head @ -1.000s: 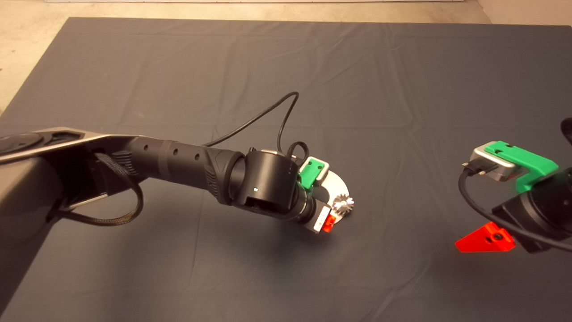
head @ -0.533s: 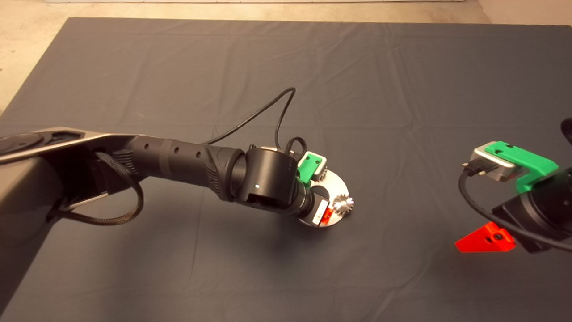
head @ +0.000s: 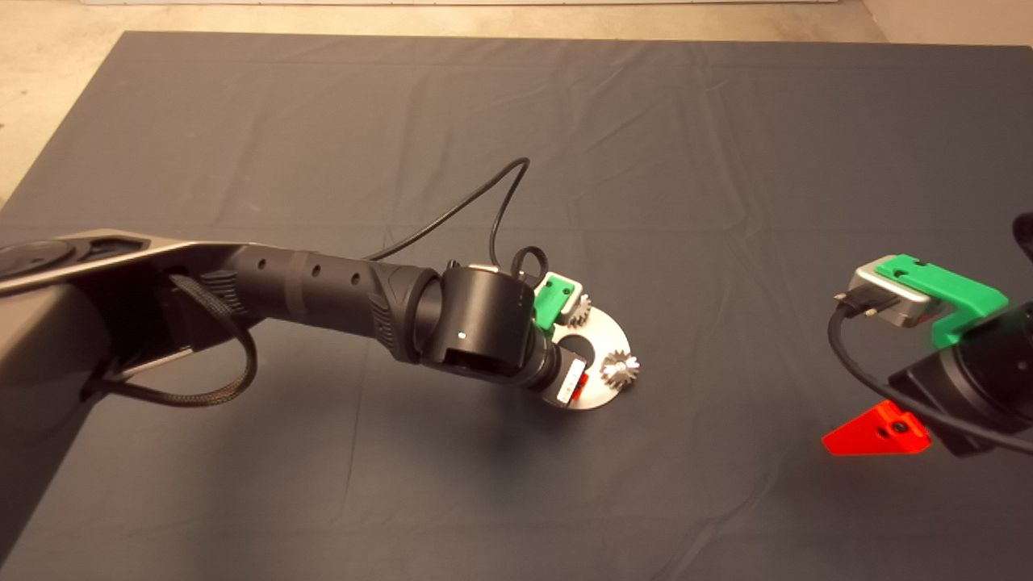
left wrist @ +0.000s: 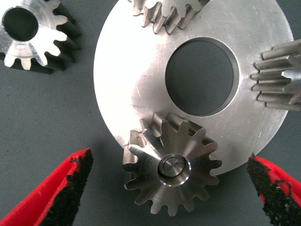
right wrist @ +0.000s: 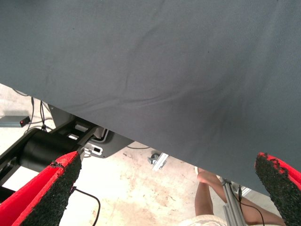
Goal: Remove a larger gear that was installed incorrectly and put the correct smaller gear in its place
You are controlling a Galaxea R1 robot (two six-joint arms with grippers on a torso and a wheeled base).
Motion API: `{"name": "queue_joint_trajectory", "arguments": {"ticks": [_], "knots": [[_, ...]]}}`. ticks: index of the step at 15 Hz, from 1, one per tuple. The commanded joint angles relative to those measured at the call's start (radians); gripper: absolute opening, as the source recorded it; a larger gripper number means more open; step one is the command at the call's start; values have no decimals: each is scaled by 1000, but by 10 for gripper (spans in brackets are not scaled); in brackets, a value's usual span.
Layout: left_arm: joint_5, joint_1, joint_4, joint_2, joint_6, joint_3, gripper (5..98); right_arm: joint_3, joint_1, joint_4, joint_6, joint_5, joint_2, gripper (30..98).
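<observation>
Hovering over the round metal plate [left wrist: 141,84] mid-tabletop [head: 726,145], the left tool [left wrist: 171,188] had its red fingers [left wrist: 61,188] spread wide, either side of a short-toothed gear [left wrist: 171,172] pinned at the plate's rim. The larger gear [head: 621,369] sat between those fingers; the smaller gear [left wrist: 30,33] lay just beside the plate. The right tool [head: 880,432] waited, spread, at the lower right.

My left hand [left wrist: 171,188] is spread wide, with open mat flanking the mounted gear [left wrist: 171,167] between its fingers. The disc [left wrist: 122,84] blocks the far side. A loose gear [left wrist: 33,35] lies just beside the disc.
</observation>
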Motion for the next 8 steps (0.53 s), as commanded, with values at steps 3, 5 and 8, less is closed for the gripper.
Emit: {"name": "queue_joint_trajectory", "arguments": {"ticks": [3, 5, 8], "knots": [[42, -8, 16, 11, 8, 16, 799, 3, 17, 23, -1, 2, -3, 979], [42, -8, 16, 15, 8, 17, 799, 3, 17, 23, -1, 2, -5, 979], [65, -3, 18, 29, 8, 28, 776, 3, 17, 23, -1, 2, -5, 979]]}}
